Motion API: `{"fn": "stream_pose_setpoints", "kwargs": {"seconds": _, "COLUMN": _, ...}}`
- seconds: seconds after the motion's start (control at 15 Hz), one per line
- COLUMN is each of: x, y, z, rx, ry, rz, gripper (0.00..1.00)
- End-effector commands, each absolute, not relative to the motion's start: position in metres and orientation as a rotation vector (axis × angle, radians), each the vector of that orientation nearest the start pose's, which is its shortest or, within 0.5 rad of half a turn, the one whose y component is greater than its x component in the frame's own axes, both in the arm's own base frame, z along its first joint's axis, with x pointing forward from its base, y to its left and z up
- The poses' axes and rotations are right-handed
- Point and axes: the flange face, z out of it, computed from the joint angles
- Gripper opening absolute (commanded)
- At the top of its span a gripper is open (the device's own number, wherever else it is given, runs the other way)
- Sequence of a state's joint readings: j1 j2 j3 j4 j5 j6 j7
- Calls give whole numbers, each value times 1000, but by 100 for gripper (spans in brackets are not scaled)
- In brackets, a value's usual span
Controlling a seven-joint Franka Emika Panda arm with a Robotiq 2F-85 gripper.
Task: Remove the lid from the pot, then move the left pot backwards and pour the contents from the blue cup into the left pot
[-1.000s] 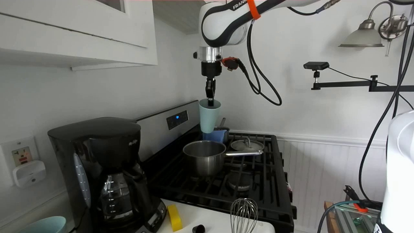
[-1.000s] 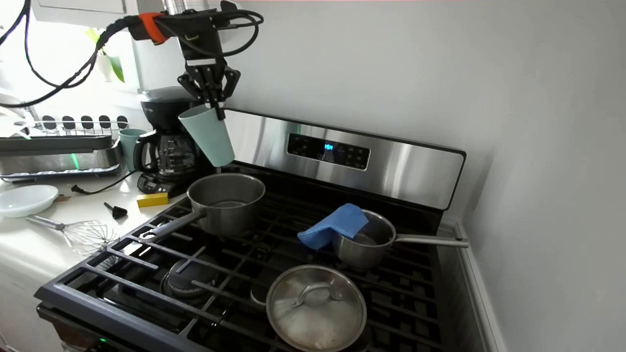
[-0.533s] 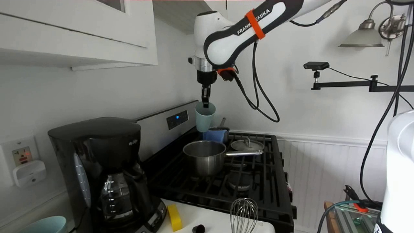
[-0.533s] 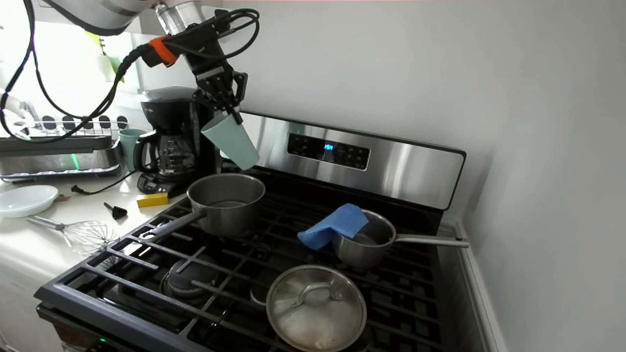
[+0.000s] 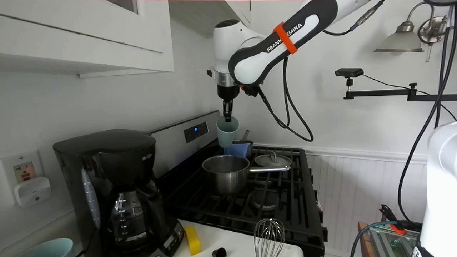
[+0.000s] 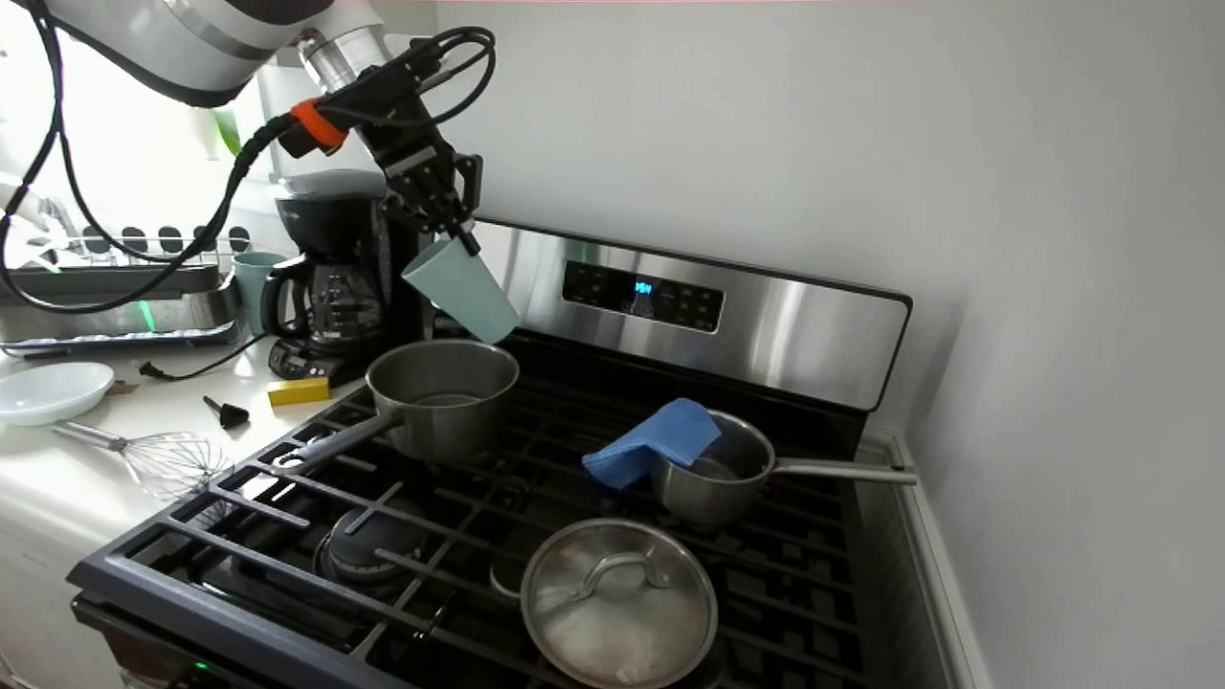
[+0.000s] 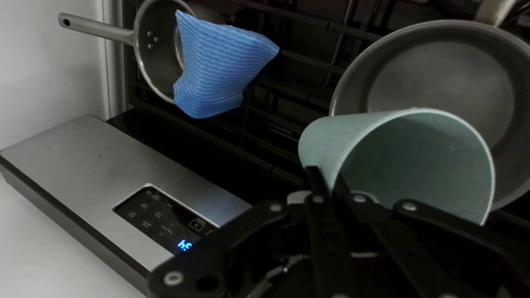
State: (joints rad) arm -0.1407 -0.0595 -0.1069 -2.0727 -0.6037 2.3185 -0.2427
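We see the claw (image 7: pixel 326 171) pinching the wall of the blue cup (image 6: pixel 464 292) at its rim, one finger inside the mouth and the other against the outside. The cup hangs in the air beneath the claw, higher than the left pot (image 6: pixel 442 429), and in the wrist view it covers part of that pot's rim; we cannot tell whether its base is straight over the pot's opening. Its long axis is tilted: in an exterior view the mouth faces up and to the left, and the base points down and to the right. From the wrist we look into the mouth, which faces us and the right, with the narrower base away on the left. In an exterior view the left pot stands upright at the left of the stove (image 6: pixel 804 335), near the coffee maker (image 6: pixel 330 215), its long handle pointing left and toward the near edge. To the right we find a second steel pot (image 6: pixel 708 493), also upright, its handle pointing right, with a blue cloth (image 6: pixel 660 442) draped over its rim. The lid (image 6: pixel 622 612) lies on the near side of the stove, off both pots, with its handle uppermost. On the worktop (image 6: pixel 57 493) at the left we can make out a whisk (image 6: pixel 117 443) and a yellow block (image 6: pixel 299 391), both near the stove's edge.
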Motion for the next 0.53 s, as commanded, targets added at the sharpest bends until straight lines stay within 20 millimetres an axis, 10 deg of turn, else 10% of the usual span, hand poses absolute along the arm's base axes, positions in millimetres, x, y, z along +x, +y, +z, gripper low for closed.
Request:
{"fn": "stream_pose_setpoints", "kwargs": {"seconds": 0.0, "x": 542, "y": -143, "z": 488, "rx": 2460, "ry": 467, "rz": 207, "gripper": 1}}
{"fn": "stream_pose_setpoints", "kwargs": {"seconds": 0.47, "x": 540, "y": -125, "z": 465, "rx": 2256, "ry": 463, "rz": 188, "gripper": 1}}
